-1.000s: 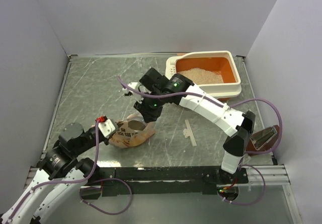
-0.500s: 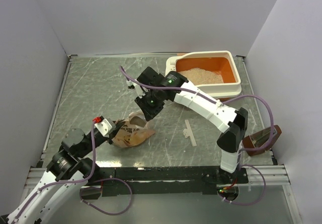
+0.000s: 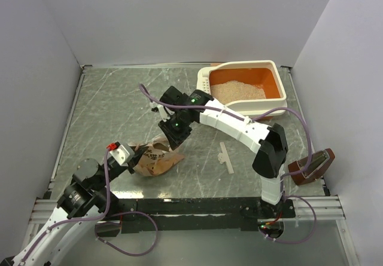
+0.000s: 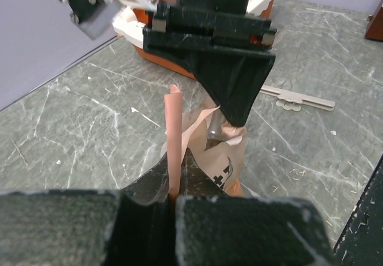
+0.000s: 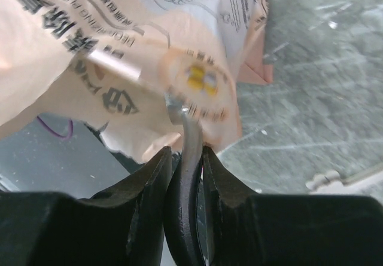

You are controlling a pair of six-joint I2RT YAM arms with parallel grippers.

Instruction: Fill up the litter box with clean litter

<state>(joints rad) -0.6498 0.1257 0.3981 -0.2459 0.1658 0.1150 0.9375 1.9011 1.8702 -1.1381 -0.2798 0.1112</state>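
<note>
The litter box [image 3: 258, 104] is set at the bench [image 3: 108, 110] far right, clean litter [image 3: 238, 90] heaped inside. The bag [image 3: 157, 159] is pinched at its edge by the left pincer [image 4: 173, 189] — the scoop [image 5: 189, 140] is clamped at its handle by the right pincer [image 5: 189, 161].

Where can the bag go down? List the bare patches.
Bare: far-left table, between the left wall and the right arm. Crowded: the middle, where the left gripper and right gripper meet at the bag.
</note>
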